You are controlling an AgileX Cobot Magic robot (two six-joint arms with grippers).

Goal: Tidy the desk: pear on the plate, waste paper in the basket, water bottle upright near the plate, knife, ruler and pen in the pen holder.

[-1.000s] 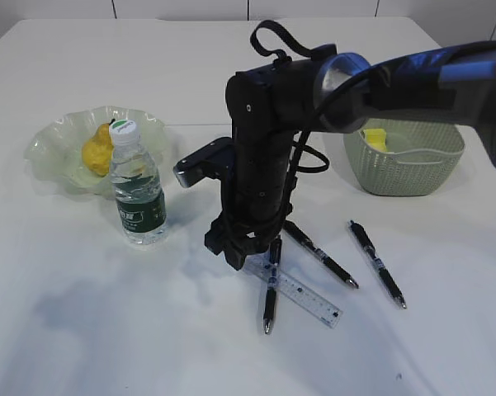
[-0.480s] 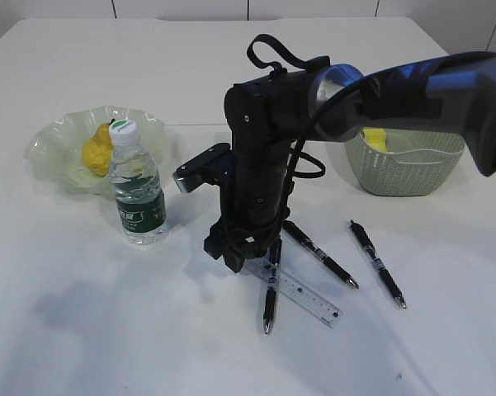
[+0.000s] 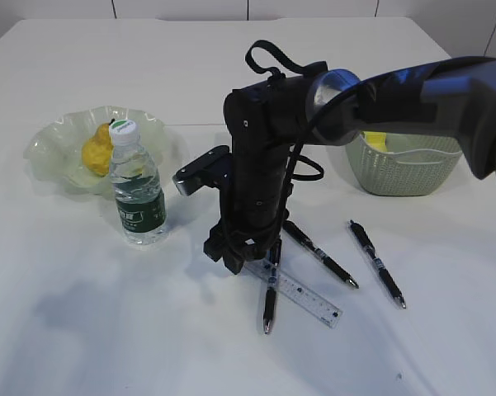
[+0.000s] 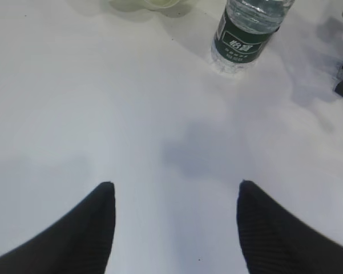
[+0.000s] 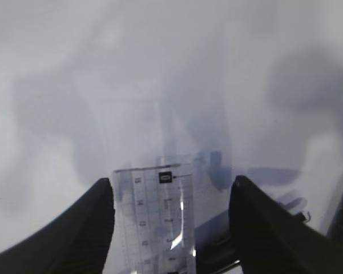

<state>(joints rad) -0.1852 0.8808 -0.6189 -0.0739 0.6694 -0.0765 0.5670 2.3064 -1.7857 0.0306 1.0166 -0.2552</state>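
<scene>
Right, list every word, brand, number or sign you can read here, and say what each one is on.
Water bottle label: white characters in a white box on dark green, too blurred to read; smaller print beneath is illegible.
Ruler: a column of scale numbers and a small dark square mark at its end, all too blurred to read.
Pens: no readable print.
Basket, plate: no text visible.
</scene>
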